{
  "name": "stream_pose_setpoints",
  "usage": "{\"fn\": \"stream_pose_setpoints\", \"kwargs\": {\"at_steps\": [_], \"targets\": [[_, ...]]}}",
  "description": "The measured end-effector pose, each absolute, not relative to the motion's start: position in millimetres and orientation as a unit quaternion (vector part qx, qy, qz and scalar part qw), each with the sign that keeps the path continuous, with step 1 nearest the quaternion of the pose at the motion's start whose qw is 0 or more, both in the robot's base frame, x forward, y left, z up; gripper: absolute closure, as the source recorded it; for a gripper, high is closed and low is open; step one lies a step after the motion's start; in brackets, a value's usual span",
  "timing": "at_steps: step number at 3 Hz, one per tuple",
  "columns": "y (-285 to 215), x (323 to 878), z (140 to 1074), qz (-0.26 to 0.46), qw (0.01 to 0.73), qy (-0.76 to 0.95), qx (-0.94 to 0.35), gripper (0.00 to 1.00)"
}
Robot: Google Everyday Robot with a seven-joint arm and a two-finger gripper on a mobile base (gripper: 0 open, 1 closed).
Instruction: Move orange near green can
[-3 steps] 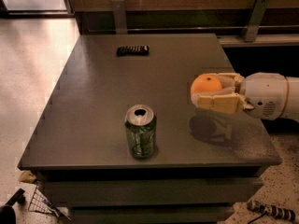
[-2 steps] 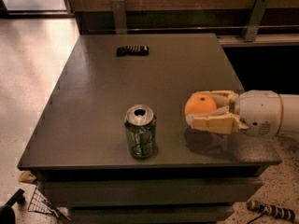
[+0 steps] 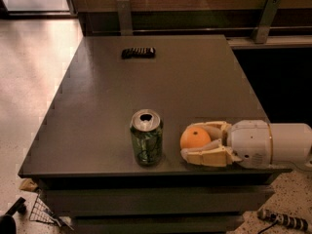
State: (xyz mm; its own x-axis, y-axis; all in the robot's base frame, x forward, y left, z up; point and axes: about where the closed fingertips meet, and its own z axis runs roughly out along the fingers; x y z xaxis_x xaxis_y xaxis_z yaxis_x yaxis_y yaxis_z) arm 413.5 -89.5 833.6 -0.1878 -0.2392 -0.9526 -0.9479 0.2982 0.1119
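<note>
The green can stands upright near the table's front edge, its silver top open. The orange sits just right of the can, low at the table surface, with a small gap between them. My gripper reaches in from the right, its white arm lying along the front right of the table. Its pale fingers lie on both sides of the orange and hold it.
A flat black remote-like bar lies at the back of the dark grey table. The table's front edge runs right below the can and gripper. Metal brackets and a dark wall stand behind. A wire object and a cable lie on the floor.
The gripper has carried the orange left and down toward the front edge, from well right of the can to right beside it, low at the table surface.
</note>
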Motion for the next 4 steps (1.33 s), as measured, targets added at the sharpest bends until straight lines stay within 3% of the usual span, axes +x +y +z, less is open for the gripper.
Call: {"fn": "stream_pose_setpoints", "kwargs": {"at_steps": [1,2,3,4], "targets": [[-87.5,413.0,833.4,0.390,0.454,0.664,-0.448,0.84],[-85.7,412.6,833.6,0.391,0.453,0.664,-0.449,0.62],[-83.4,412.2,834.0,0.391,0.452,0.663,-0.451,0.30],[-81.9,411.9,834.3,0.392,0.451,0.662,-0.453,0.07]]}}
